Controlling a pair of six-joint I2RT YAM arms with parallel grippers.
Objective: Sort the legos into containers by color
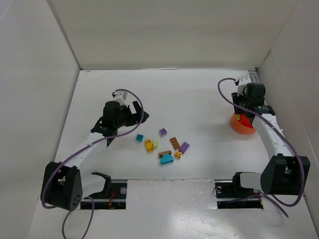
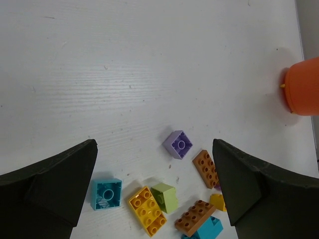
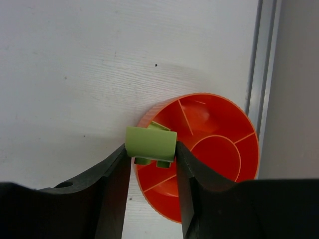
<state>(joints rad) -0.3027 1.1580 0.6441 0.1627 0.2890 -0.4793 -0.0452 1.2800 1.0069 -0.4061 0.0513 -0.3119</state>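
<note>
My right gripper (image 3: 150, 149) is shut on a pale green lego (image 3: 150, 143) and holds it above the left rim of the orange bowl (image 3: 214, 149), whose dividers and hub show. In the top view the right gripper (image 1: 247, 110) hangs over the bowl (image 1: 241, 126). My left gripper (image 2: 154, 191) is open and empty above the loose pile: a teal lego (image 2: 106, 193), a yellow-orange lego (image 2: 148, 209), a pale green lego (image 2: 165, 197), a purple lego (image 2: 178, 144) and brown legos (image 2: 205, 168). The pile lies mid-table in the top view (image 1: 164, 147), right of the left gripper (image 1: 130, 115).
White walls enclose the table on three sides. A metal rail (image 3: 261, 64) runs along the table's right edge beside the bowl. The arm bases and cables sit at the near edge (image 1: 107, 188).
</note>
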